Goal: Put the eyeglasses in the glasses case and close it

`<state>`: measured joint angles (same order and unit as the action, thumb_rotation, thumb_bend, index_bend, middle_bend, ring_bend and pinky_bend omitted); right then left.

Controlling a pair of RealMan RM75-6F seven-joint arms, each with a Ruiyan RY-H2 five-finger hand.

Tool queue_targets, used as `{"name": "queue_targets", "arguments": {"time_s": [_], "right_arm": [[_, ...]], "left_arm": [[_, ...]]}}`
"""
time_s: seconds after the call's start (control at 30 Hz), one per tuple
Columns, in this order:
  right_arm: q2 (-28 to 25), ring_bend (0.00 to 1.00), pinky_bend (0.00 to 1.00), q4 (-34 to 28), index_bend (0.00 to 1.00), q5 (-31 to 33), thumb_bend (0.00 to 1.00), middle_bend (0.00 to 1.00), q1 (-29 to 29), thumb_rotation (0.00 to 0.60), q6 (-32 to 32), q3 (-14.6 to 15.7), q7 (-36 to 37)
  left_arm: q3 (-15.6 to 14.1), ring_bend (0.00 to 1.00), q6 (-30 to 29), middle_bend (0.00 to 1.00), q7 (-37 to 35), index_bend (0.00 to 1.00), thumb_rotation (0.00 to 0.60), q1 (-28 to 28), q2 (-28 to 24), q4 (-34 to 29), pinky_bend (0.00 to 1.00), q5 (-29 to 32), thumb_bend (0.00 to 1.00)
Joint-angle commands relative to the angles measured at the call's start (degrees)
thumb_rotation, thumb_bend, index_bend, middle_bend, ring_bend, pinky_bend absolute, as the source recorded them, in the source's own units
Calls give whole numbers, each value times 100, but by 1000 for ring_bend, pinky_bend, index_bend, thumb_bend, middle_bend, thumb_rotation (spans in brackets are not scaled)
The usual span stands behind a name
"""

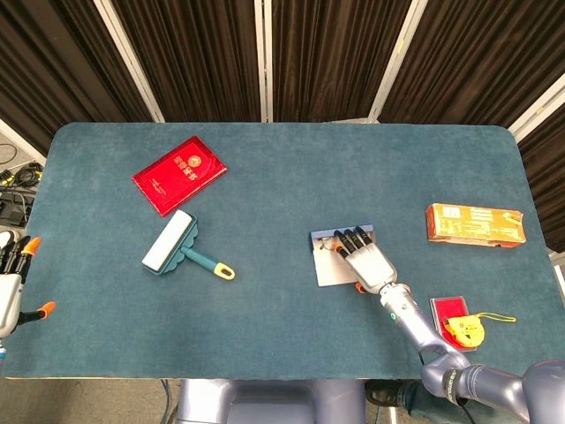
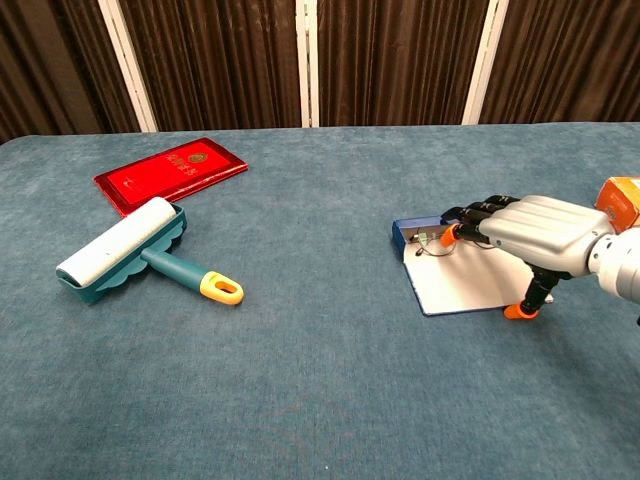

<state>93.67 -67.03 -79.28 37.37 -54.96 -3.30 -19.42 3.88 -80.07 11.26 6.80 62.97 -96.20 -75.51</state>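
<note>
One pair of glasses (image 2: 432, 241) is lying at the far edge of the open case (image 2: 462, 283), just by its blue rim, near the middle right of the table (image 2: 320, 380). The right robot hand (image 2: 535, 234) is stretching flat over the case's pale flap, palm down, its dark orange-tipped fingers (image 2: 452, 234) reaching onto the glasses; whether it is grasping them or only touching them I cannot tell. In the head view the same robot hand (image 1: 365, 260) is covering much of the case (image 1: 328, 268), and the glasses are too small there to make out. Well to the right an orange box (image 1: 475, 223) is lying, and nearer the front a small red pad (image 1: 448, 306) with a yellow tape measure (image 1: 467, 330) resting against it. Across the table to the left a lint roller (image 2: 128, 250) is lying with its yellow-ended handle pointing right, and a red booklet (image 2: 170, 172) is sitting just behind it. The left robot hand (image 1: 12, 276) is hanging off the table's left edge, fingers apart, holding nothing.
</note>
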Motion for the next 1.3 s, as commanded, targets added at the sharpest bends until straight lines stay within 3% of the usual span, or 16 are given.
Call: {"name": "queue_targets", "arguments": {"time_s": [0.03,0.57,1.3], "right_arm": [[0,0,0,1,246,-6,331,0,-8,600,-17,-7,17],[53,0,0,79,299,-88,385,0,-5,600,-58,-31,177],[161,0,0,274,336,-60,386,0,38,600,-6,-109,334]], "left_arm": [[-3,0,2,0,1,0,600,1,0,-2,0,-5,0],[6,0,26,0,-8,0,600,13,4,17,0,22,0],[14,0,57,0,-5,0,600,27,7,30,0,64,0]]}}
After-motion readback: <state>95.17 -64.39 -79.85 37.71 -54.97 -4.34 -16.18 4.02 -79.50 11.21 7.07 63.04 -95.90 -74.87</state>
